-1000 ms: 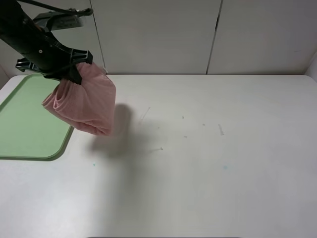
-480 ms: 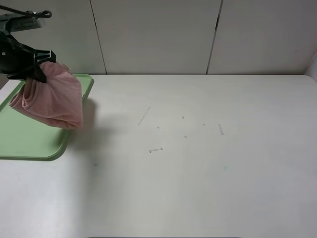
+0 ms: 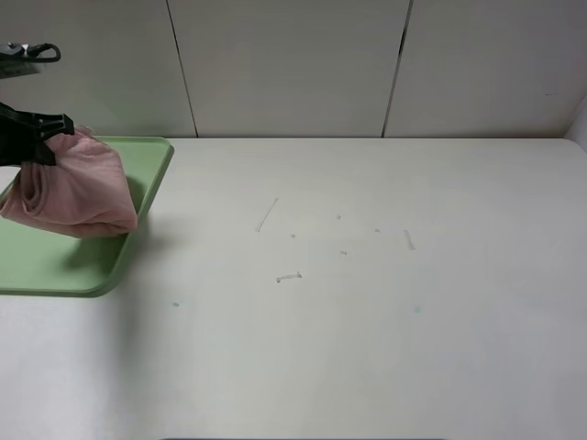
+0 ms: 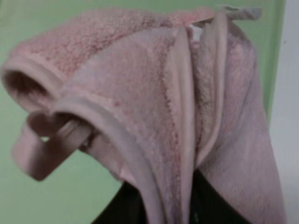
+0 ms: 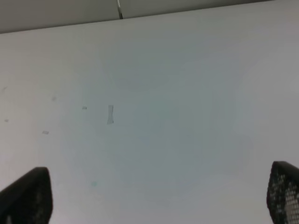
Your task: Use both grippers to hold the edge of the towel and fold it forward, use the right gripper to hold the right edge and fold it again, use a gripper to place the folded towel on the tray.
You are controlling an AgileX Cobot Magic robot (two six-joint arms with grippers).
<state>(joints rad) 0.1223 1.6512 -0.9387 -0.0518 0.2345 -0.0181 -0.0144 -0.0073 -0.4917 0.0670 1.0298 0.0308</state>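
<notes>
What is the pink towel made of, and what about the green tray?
The pink towel looks like soft terry cloth: its surface is fuzzy and looped, with smooth stitched hems along the edges. The green tray is probably plastic: it is one even matte colour, with rounded corners and a low moulded rim.

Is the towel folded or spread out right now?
Folded: the towel hangs bunched in layers from the left gripper over the tray.

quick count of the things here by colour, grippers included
pink: 1, the folded towel
green: 1, the tray
black: 2, the left gripper clamping the towel, and the right gripper open over the white table
white: 1, the table
total: 5
</notes>
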